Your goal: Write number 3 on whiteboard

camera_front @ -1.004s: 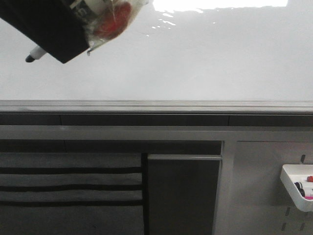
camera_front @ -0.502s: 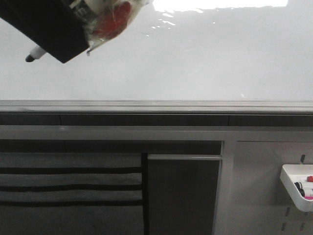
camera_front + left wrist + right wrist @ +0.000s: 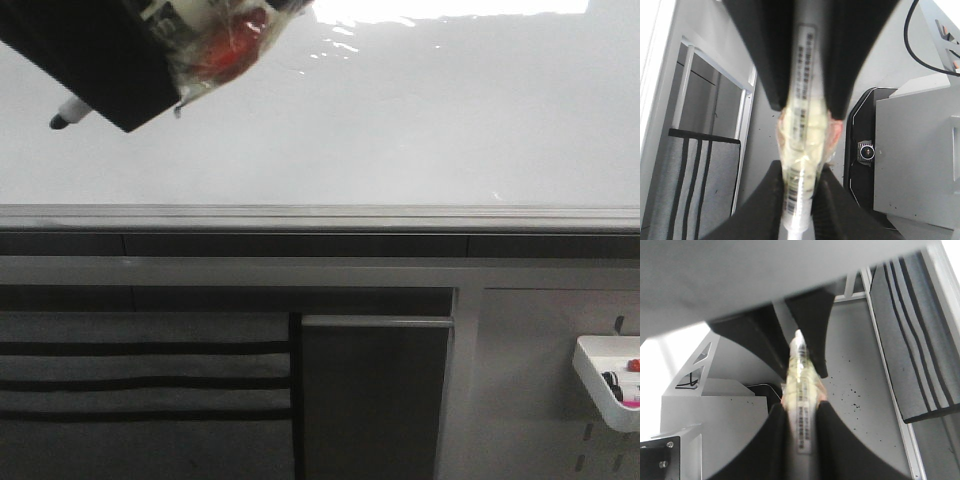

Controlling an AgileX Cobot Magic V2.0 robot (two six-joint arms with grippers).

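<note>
Front view: a pincer (image 3: 150,75) carries a marker (image 3: 68,113) whose dark tip pokes out beside it, over the whiteboard (image 3: 420,130); which arm, I cannot tell. No number 3 shows; writing seems not begun.

Left wrist view: the left pincer (image 3: 801,200) is clamped on a taped marker.

Right wrist view: the right pincer (image 3: 801,427) likewise grips a marker.

Next, I judge, open the left pincer and carry the marker off to the right with the right one.
</note>
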